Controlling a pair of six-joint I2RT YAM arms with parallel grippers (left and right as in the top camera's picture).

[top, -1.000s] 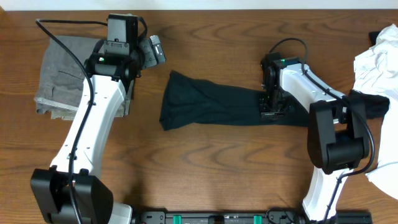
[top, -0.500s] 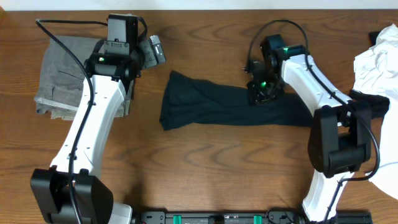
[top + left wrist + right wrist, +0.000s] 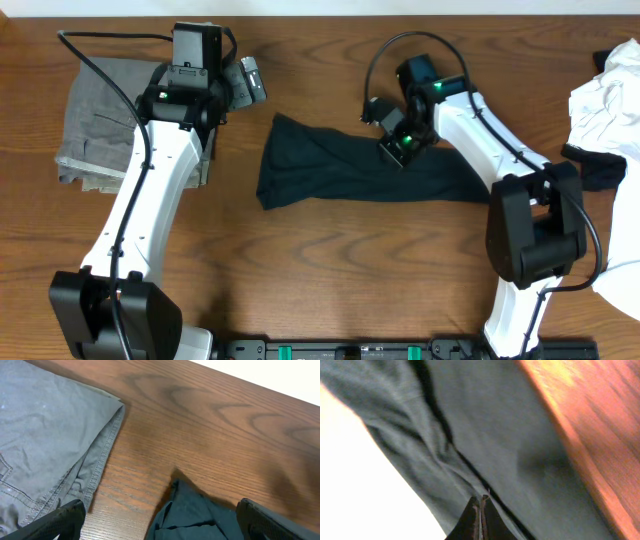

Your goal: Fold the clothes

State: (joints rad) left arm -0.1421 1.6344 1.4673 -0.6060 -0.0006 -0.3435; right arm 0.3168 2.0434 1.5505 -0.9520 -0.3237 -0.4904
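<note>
A black T-shirt (image 3: 330, 170) lies bunched in a long strip across the middle of the table. My right gripper (image 3: 392, 150) is tilted over its upper edge, its fingers pressed together. In the right wrist view the right gripper (image 3: 481, 497) is closed on nothing above the dark fabric (image 3: 510, 435). My left gripper (image 3: 248, 80) hovers open left of the shirt, and in its wrist view the left gripper (image 3: 165, 520) holds nothing. The shirt's left corner (image 3: 195, 515) lies between its spread fingers (image 3: 65, 517). Folded grey trousers (image 3: 95, 120) (image 3: 40, 435) lie at the far left.
A crumpled white garment (image 3: 605, 100) is heaped at the right edge, with a dark piece of cloth (image 3: 600, 165) beside it. The table's far edge (image 3: 280, 387) runs just beyond the left gripper. A black rail (image 3: 400, 350) lines the front edge.
My right gripper has moved left and toward the far edge along the shirt, tilting as it went, and opened briefly before shutting again. The left arm has not moved.
</note>
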